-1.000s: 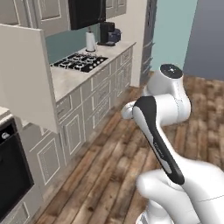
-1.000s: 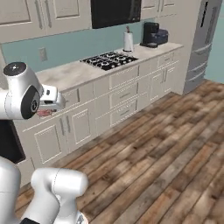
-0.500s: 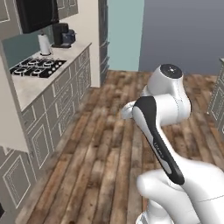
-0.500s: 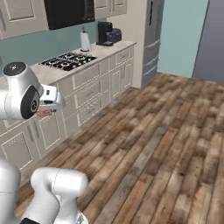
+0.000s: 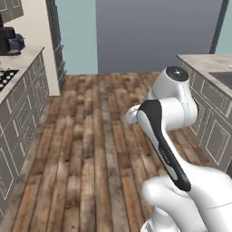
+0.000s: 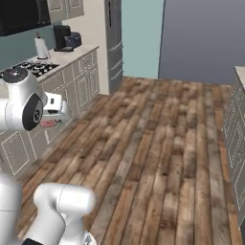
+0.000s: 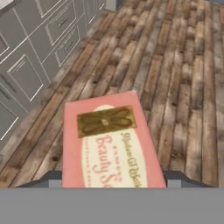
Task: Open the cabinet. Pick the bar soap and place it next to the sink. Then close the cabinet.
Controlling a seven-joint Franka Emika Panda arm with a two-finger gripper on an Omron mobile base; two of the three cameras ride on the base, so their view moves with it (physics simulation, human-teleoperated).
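Note:
The bar soap (image 7: pixel 109 144) is a pink box with a gold emblem and cream oval label. It fills the middle of the hand view, held between my gripper (image 7: pixel 113 179) fingers over the wooden floor. In the right base view the gripper (image 6: pixel 50 121) hangs at the left, shut on the pink bar soap (image 6: pixel 47 124), beside the lower cabinet fronts. A dark sink (image 5: pixel 224 78) is set in the grey counter at the far right of the left base view. The large cream two-door cabinet is out of view.
A counter run with a stove (image 6: pixel 24 68), paper towel roll (image 6: pixel 41 48) and coffee machine (image 6: pixel 63 38) lines the left side. A tall fridge (image 6: pixel 114 40) stands past it. Grey cabinet fronts (image 5: pixel 213 122) stand on the right. Wooden floor (image 6: pixel 158 134) lies between.
The whole picture has swung: the base has turned, so the stove counter slid to the left and the sink counter came in on the right. The soap stays in the gripper.

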